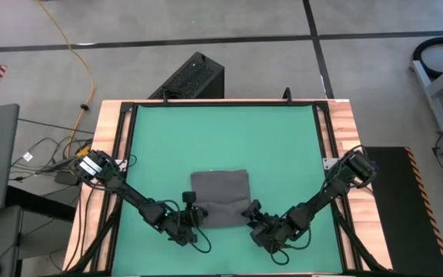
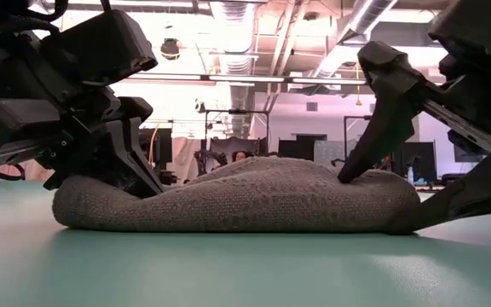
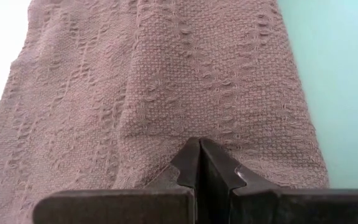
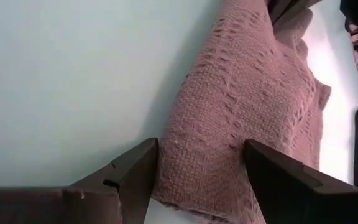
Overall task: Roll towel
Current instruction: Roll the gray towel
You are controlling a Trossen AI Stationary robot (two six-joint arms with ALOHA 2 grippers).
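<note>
Dark grey woven cloth towel [image 1: 220, 198], lower centre of the high view: soft, matt, coarse waffle-like weave with raised ribs, clear in both wrist views; edges rounded and thick in the low view.

Green table mat [image 1: 221, 138], centre of the high view: smooth, matt, faint sheen in the low view's foreground; probably rubber or vinyl, not certain.

Light wooden table border [image 1: 102, 154], left and right edges of the mat: visible grain, satin finish.

Left gripper [image 3: 199, 163], lower centre of the left wrist view: dark hard plastic or coated metal, matt, smooth.

Right gripper [image 4: 201, 168]: same dark matt finish.
</note>
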